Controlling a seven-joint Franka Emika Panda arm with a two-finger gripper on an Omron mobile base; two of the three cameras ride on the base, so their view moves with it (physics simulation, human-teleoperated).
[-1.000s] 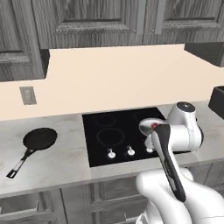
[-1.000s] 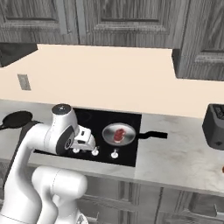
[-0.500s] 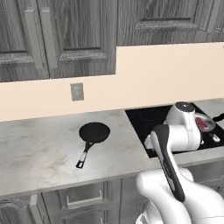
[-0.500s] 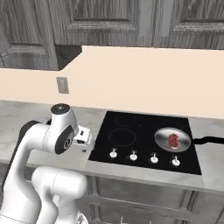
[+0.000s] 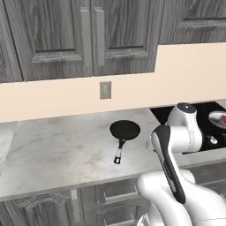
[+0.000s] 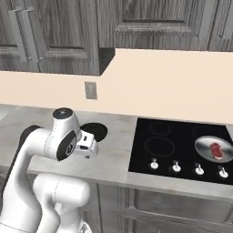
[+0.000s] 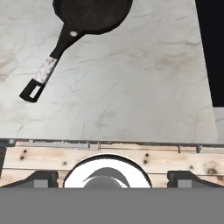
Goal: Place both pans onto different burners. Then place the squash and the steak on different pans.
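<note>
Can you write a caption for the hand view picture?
Black pan lying on the marble counter, its handle pointing toward the counter's front edge.

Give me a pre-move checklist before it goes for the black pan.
1. Black pan on the counter, not on a burner: not ok.
2. Pan handle free to grasp: ok.
3. Gripper off the pan, fingers wide apart: ok.
4. Silver pan on the cooktop with the steak in it: ok.
5. Front left burner bare for the black pan: ok.
6. Squash location: cannot tell.
</note>
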